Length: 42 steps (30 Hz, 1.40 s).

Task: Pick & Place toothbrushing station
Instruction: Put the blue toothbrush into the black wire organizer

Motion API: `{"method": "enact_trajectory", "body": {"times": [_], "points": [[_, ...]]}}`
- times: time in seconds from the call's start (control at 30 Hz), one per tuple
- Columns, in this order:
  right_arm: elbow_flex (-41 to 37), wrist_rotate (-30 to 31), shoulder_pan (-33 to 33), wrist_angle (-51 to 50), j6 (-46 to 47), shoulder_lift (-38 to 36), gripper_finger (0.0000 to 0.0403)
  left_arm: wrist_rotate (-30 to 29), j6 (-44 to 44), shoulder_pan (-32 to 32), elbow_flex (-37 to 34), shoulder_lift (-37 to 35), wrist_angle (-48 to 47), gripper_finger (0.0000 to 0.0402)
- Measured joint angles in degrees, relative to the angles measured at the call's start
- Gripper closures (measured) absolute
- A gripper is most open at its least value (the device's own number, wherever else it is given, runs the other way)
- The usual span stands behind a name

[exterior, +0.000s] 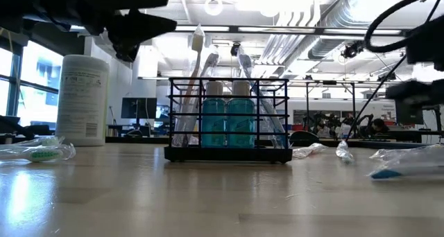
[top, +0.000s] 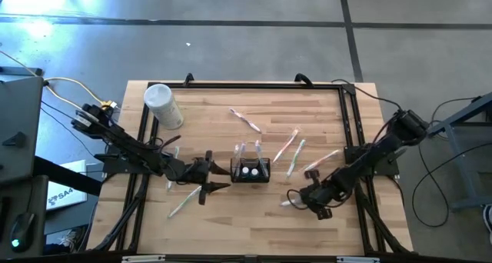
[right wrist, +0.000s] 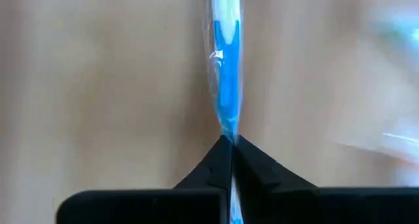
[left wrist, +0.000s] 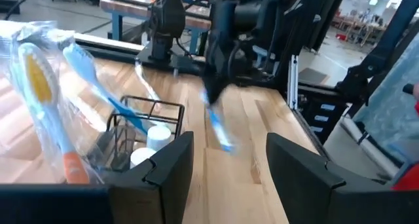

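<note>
- Your right pincer (right wrist: 230, 140) is clenched tight on a blue toothbrush (right wrist: 226, 73) still in its clear wrapper. The jaws meet right on the handle, so most of the brush sticks out ahead of the fingers.
- That pincer sits low at the right side of the bench (top: 231, 232), well apart from the black wire holder (top: 251, 171). My guess is you've only just grabbed it and the lift has just started.
- Gripping one end looks deliberate, since it leaves the long end free to drop into a slot.
- Your left pincer (top: 209, 178) hangs just beside the holder on its left with the jaws apart and nothing between them. Looks like it's just waiting there.
- The holder stands upright mid-bench. Inside you've got two teal bottles (exterior: 227, 123) with white caps side by side, plus a few wrapped toothbrushes (exterior: 196, 77) leaning up out of the top.
- More wrapped brushes (top: 290, 149) lie loose on the bench, mostly right of the holder, and two (top: 184, 204) near the left arm.
- The white canister (top: 163, 105) stands off at the far left corner, lid on, so you can't tell what's in it.
</note>
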Motion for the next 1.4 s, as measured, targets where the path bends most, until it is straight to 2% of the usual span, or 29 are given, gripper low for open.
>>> {"method": "enact_trajectory", "body": {"times": [0.13,0.27,0.43,0.57,0.7,0.8,1.0,1.17,1.3,1.4], "points": [[5.74,14.09,5.32,-9.83,0.80,-1.76,0.0402,-0.04,-1.15,0.00,1.05,2.02,0.13,0.0213],[11.39,26.90,9.59,-14.51,-5.16,-1.43,0.0401,2.30,-0.68,0.01,5.05,4.63,0.45,0.0213],[15.30,39.02,10.54,-11.11,-18.98,-1.38,0.0401,8.34,-0.52,0.00,11.89,8.52,0.26,0.0213],[15.64,47.10,10.33,-2.76,-34.21,-1.38,0.0400,8.42,-0.95,0.04,17.07,10.68,-4.02,0.0213],[15.69,51.32,10.23,7.11,-48.07,-0.95,0.0400,6.52,-1.58,0.04,21.29,11.53,-9.77,0.0212],[15.75,51.56,10.23,12.20,-56.22,-0.38,0.0400,6.35,-3.71,0.04,23.07,11.58,-13.37,0.0212],[15.77,53.13,9.83,14.42,-64.58,2.89,0.0400,6.21,-9.59,0.06,23.80,11.58,-13.26,0.0181],[15.77,61.02,8.77,20.42,-73.40,6.92,0.0400,6.12,-12.71,0.09,23.80,11.58,-13.34,0.0146],[15.77,65.69,7.54,27.56,-82.41,10.12,0.0400,6.12,-12.92,0.09,23.80,11.58,-13.04,0.0140],[15.77,64.80,6.69,30.20,-85.09,11.32,0.0400,6.15,-12.97,0.48,23.80,11.58,-13.18,0.0140]]}}
